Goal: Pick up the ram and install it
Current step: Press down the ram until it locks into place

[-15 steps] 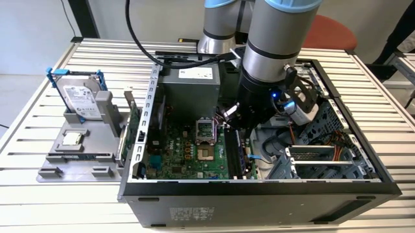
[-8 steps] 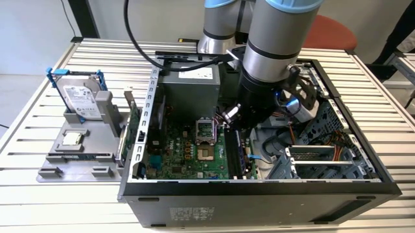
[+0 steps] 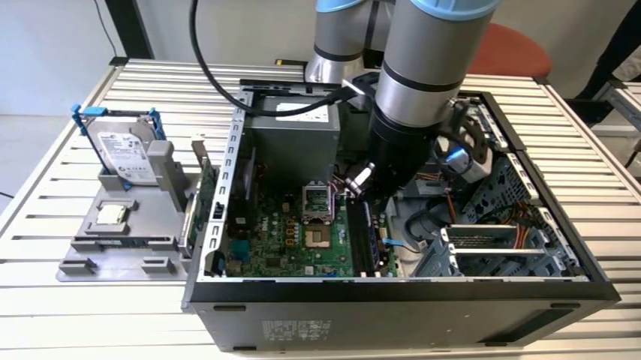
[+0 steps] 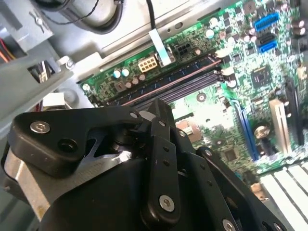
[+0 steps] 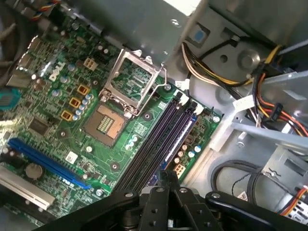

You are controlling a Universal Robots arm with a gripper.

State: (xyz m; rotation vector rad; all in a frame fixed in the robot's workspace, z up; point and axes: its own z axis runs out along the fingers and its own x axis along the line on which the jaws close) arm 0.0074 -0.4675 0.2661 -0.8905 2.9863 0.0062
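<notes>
Tool (image 3: 362, 196) over mobo slots (image 5: 159, 139); ext. view alone: hard drive (image 3: 128, 159).

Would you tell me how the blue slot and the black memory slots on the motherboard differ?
The blue slot is bright blue and single; the black memory slots are dark and run side by side. The blue slot lies on one side of the processor socket, the black memory slots on the other. Both are long and narrow.
</notes>
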